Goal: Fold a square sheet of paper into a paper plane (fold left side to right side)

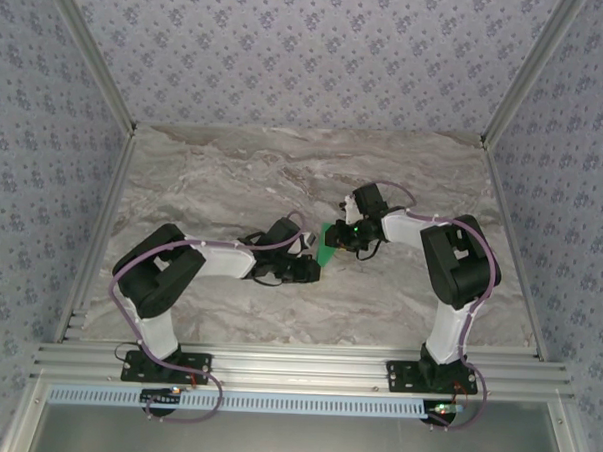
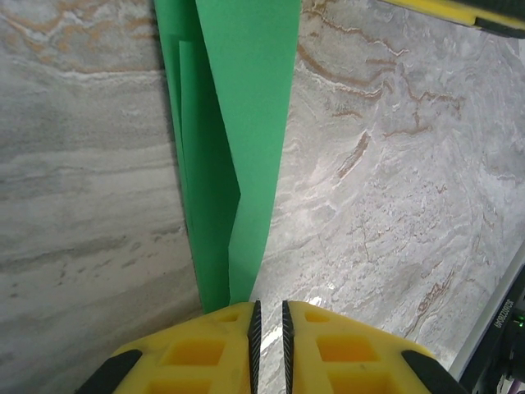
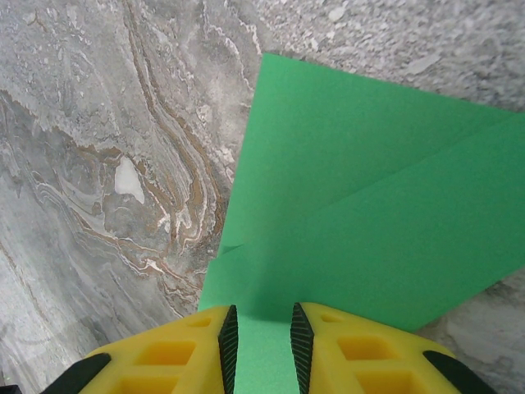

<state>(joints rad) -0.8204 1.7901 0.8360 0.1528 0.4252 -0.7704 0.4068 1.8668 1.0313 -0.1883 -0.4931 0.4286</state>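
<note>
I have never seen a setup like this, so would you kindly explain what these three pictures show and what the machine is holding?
Two robot arms are bolted at the near edge of a marble-patterned table. The overhead picture looks down on both; the other two come from cameras on each wrist, showing yellow fingers. Between the arms lies folded green paper, partway to a paper plane. The left hand is nearly closed beside the paper's narrow end; it isn't gripping it. The right hand straddles the paper's edge, with paper between its fingers.

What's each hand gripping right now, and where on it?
Neither grips the folded green paper: left hand is beside its narrow end, right hand is part open at an edge.
</note>
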